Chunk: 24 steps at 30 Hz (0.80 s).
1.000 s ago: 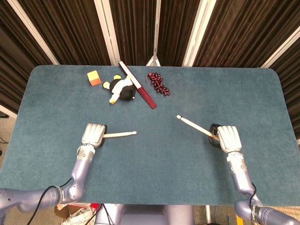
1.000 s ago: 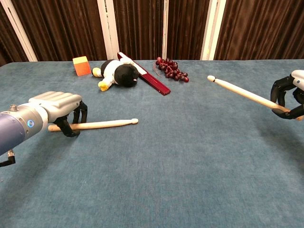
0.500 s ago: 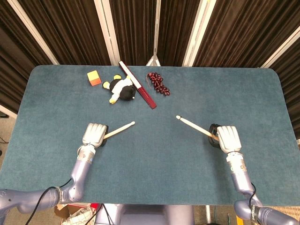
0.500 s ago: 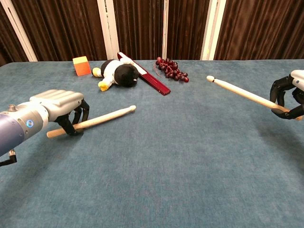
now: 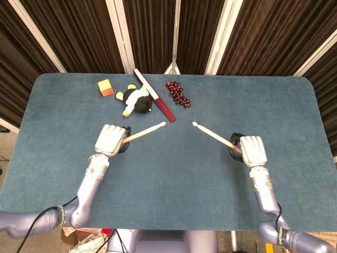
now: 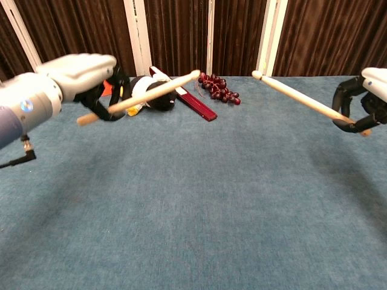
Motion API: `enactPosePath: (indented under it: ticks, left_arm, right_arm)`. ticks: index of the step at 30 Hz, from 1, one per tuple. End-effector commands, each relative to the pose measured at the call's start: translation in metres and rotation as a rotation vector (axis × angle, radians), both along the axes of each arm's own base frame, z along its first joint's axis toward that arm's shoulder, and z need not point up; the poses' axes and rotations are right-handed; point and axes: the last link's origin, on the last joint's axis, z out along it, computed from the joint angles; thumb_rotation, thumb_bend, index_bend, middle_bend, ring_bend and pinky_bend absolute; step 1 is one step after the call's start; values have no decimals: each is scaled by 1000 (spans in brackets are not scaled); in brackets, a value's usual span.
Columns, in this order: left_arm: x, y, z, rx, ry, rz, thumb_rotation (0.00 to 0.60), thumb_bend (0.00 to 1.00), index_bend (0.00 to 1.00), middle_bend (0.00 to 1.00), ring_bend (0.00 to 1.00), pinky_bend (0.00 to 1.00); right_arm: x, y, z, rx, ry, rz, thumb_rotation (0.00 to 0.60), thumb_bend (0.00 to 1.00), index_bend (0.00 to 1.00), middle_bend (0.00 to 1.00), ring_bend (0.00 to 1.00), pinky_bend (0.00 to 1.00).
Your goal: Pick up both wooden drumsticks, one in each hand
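Note:
My left hand (image 5: 111, 140) (image 6: 78, 72) grips one wooden drumstick (image 5: 145, 131) (image 6: 145, 94) near its butt end and holds it raised above the table, tip pointing toward the centre back. My right hand (image 5: 251, 149) (image 6: 369, 90) grips the other drumstick (image 5: 211, 136) (image 6: 293, 94), also lifted, with its tip angled inward and up. In the chest view both sticks hang well clear of the blue cloth.
At the back of the blue table (image 5: 174, 179) lie an orange cube (image 5: 106, 87), a black-and-white plush toy (image 5: 135, 100), a dark red flat bar (image 5: 154, 95) and a bunch of dark grapes (image 5: 178, 94). Dark curtains close off the far side.
Both hands have risen with their drumsticks. The left stick went from lying on the cloth to tilted up in the air; the right stick lifted higher and moved slightly inward.

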Motion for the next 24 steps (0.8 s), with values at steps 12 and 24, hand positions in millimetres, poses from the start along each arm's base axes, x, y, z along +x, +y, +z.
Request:
enactPosePath:
  ticks: [12,24]
  left_arm:
    - [85,-14,18,-26,-108,-198,600,652,610,699,808,921]
    - [89,-14,12,-25,-74,-168,600,652,612,699,808,921]
  right_arm:
    - [63,-6,8,-17,-75,83,600,543,806,656,856,853]
    - [81,-1,21,-36,-114,102,600,543,807,655,856,853]
